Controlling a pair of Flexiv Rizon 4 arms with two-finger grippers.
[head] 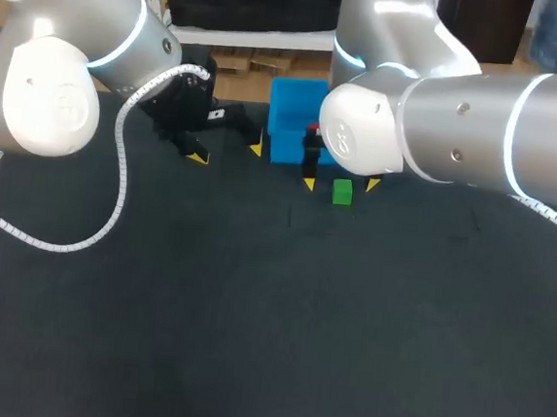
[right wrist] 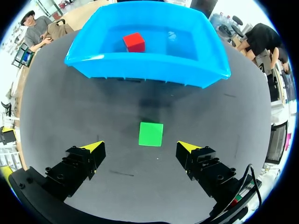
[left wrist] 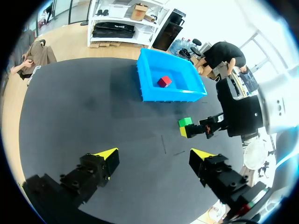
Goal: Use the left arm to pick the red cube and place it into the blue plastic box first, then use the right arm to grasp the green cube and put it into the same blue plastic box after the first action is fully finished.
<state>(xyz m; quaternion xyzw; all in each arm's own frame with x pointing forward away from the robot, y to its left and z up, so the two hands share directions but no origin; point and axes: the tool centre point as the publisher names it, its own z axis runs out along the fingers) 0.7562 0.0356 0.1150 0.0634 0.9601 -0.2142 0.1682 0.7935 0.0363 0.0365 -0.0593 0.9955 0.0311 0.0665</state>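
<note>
The red cube (right wrist: 134, 42) lies inside the blue plastic box (right wrist: 149, 70), also seen as the red cube (left wrist: 164, 81) in the left wrist view. In front of the box, the green cube (right wrist: 151, 134) rests on the black table, just ahead of and between the fingers of my open right gripper (right wrist: 140, 148). From above, my right gripper (head: 340, 185) hangs over the green cube (head: 342, 192) without touching it. My left gripper (head: 227, 153) stands open and empty to the left of the blue box (head: 291, 122), with nothing between its yellow tips.
The black table (head: 249, 323) stretches wide and bare toward the front. My right arm's large elbow (head: 364, 128) covers part of the box's right side in the head view. In the left wrist view my right gripper's fingertip (left wrist: 183, 132) shows beside the green cube (left wrist: 185, 122).
</note>
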